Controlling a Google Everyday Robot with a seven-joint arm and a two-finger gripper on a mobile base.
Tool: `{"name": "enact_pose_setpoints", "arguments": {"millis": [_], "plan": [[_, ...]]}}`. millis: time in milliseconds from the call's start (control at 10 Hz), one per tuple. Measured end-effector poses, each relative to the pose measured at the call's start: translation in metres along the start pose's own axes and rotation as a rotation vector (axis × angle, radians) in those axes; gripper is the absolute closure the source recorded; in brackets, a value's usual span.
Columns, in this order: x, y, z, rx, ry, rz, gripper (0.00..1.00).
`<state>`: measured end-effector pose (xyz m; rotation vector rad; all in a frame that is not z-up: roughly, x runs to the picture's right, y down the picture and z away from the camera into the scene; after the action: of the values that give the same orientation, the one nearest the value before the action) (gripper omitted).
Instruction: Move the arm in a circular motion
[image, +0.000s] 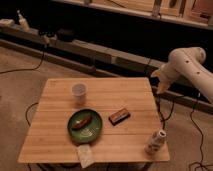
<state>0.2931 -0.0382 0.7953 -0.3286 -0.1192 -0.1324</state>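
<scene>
A: Quick one. Where's your arm (187, 67) right now?

B: Raised off the right edge of the wooden table (60, 135), elbow bent near the top right, forearm sloping down and left. It's above the far-right corner, touching nothing.

A: And the gripper (161, 88)?

B: That's the two spread fingers pointing down and left, just outside the table's right edge. It carries nothing that I can see.

A: Why hold it out there?

B: My guess: the job is only to sweep a circle, so I want free air. Out past the edge, and high, the loop shouldn't hit anything on the table.

A: What's on the table?

B: White cup (79, 92) towards the back left. Green plate (85, 125) with some food in the middle front. A small dark bar (119, 116) just right of the plate. White bottle (155, 142) at the front-right corner. A pale packet (85, 155) at the front edge, touching or just beside the plate's rim.

A: Any risk?

B: The bottle, I'd judge. It's tall, stands nearest my side, and would tip easily if the circle dips low towards the front. Cables (170, 112) hang by the right edge too; keep the arc above them.
</scene>
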Motion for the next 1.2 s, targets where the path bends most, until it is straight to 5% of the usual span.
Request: {"name": "enact_pose_setpoints", "arguments": {"millis": [400, 700, 900, 1200], "plan": [[-0.067, -0.051, 0.006, 0.019, -0.041, -0.045, 0.35], [-0.137, -0.050, -0.001, 0.022, -0.118, -0.099, 0.35], [-0.177, -0.025, -0.001, 0.016, -0.144, -0.167, 0.35], [-0.225, 0.044, 0.003, -0.014, -0.198, -0.284, 0.35]]}}
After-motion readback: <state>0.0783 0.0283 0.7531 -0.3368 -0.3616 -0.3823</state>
